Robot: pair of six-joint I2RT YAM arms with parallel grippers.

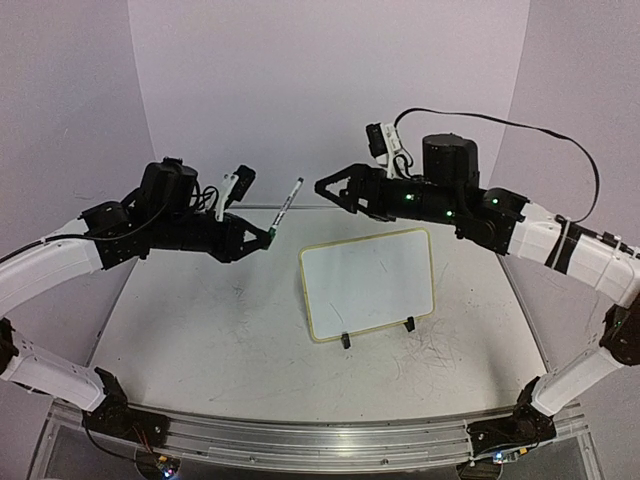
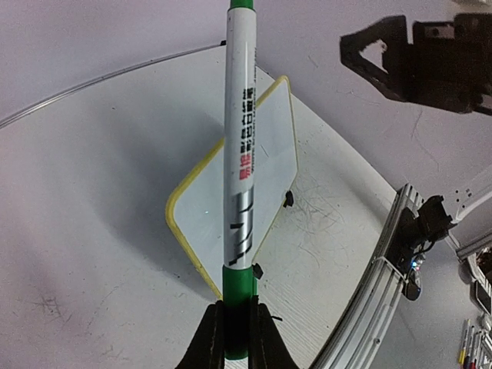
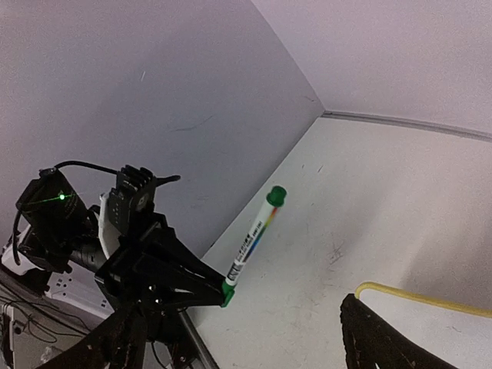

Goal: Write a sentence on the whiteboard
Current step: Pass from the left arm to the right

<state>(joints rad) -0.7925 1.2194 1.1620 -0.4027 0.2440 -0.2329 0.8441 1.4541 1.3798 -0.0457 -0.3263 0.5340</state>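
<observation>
The whiteboard [image 1: 367,283] stands tilted on two black clip feet at mid-table. Its yellow-framed white face shows no sentence. My left gripper [image 1: 265,238] is shut on the green end of a white marker [image 1: 286,207], which points up and away over the table left of the board. The left wrist view has the marker [image 2: 244,154] running straight out from the left gripper [image 2: 237,323], with the whiteboard [image 2: 204,215] behind it. My right gripper [image 1: 325,188] hangs open in the air just right of the marker's far green end. Nothing is between its fingers.
A metal rail [image 1: 300,440] runs along the table's near edge between the arm bases. Purple walls close in the back and sides. A black cable [image 1: 540,130] loops above the right arm. The table surface [image 1: 200,330] carries faint scuffs.
</observation>
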